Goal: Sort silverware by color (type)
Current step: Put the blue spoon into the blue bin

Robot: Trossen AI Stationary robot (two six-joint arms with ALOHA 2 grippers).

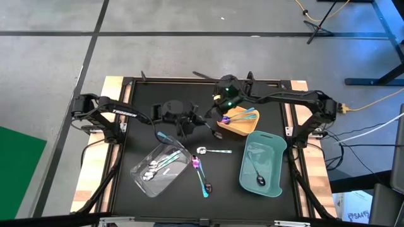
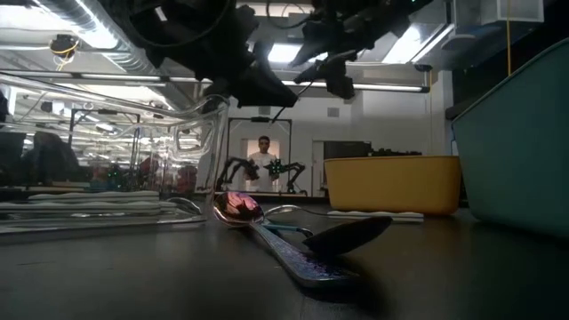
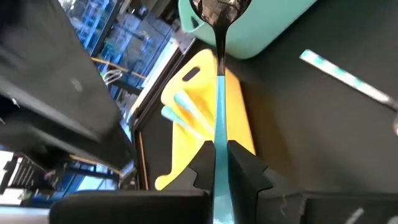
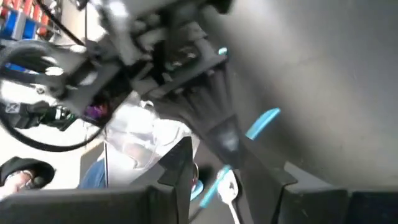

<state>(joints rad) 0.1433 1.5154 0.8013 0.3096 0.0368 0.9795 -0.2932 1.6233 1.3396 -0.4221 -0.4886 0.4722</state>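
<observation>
My left gripper is above the table's middle, shut on a teal-handled spoon whose dark head points toward the teal tray. My right gripper is open and empty beside the far-left corner of the yellow tray. A silver spoon, an iridescent purple spoon and another teal-handled dark spoon lie flat on the black mat. Silver spoons lie in the clear tray, coloured utensils in the yellow tray, and one dark spoon in the teal tray. My left gripper pinches the spoon's teal handle between its two fingers. The spoon lies along the fingers, its dark head out in front and the handle's tail sticking out behind. The spoon is lifted clear of the table.
The three trays stand on the black mat: clear at near left, yellow at the far middle, teal at near right. The two grippers are close together over the mat's middle. In the low view a person stands far off in the room behind.
</observation>
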